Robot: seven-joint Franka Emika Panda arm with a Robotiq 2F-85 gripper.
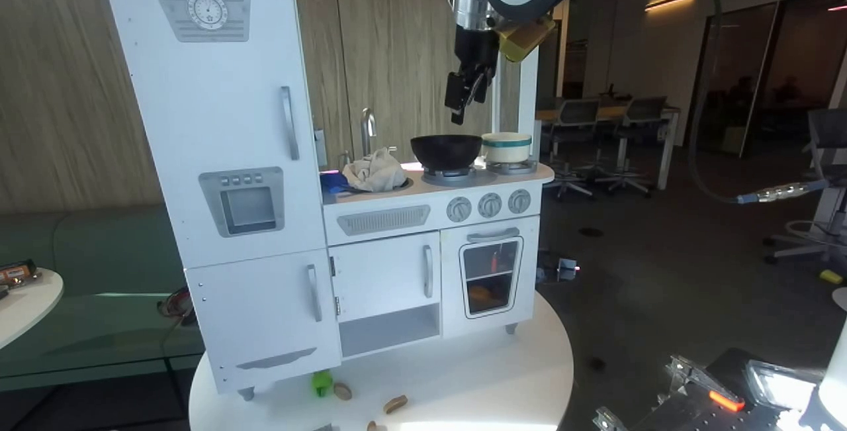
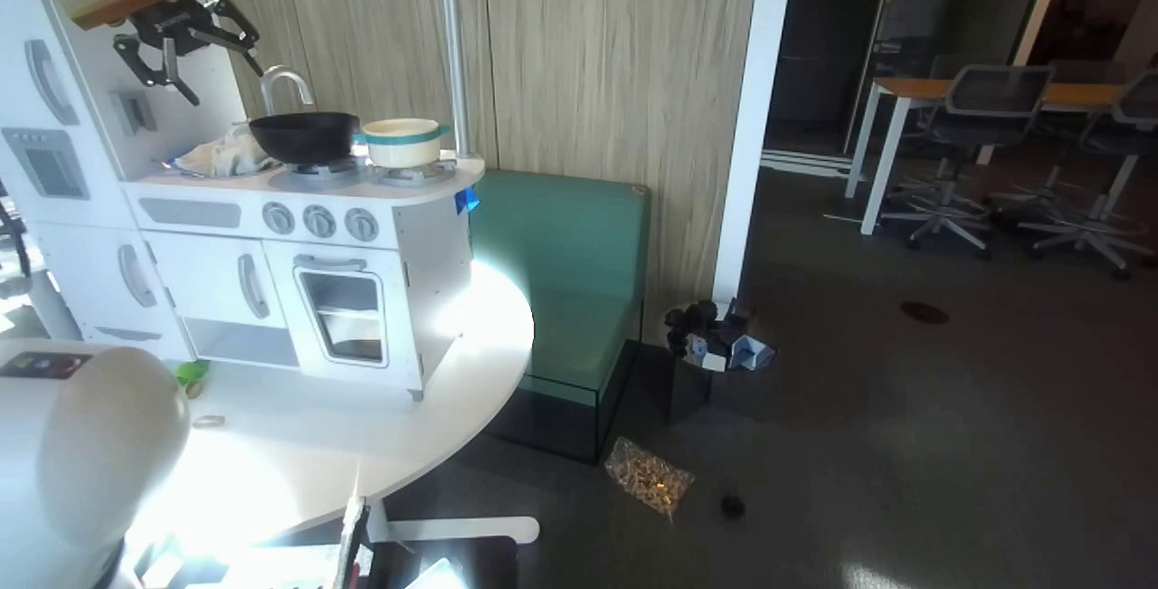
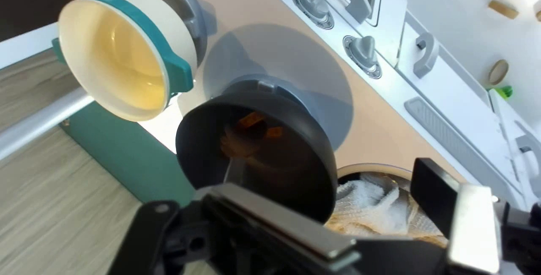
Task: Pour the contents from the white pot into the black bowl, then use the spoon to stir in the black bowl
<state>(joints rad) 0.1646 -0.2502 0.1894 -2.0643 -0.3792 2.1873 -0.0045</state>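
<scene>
The black bowl rests on a burner of the toy stove, its inside facing up toward the camera in the wrist view. Small orange pieces show in its dark interior. A dim brownish shape with a grey strip also shows there; whether that is the spoon, I cannot tell. Beside the bowl, on the adjoining burner, stands the white pot with its teal rim and handles; no pieces show in its yellowish inside. My gripper hangs above the bowl, its fingers spread, holding nothing.
A pale cloth fills the sink under the faucet. The tall toy fridge rises at one end of the counter. A metal post stands behind the pot. Blue material lies by the sink.
</scene>
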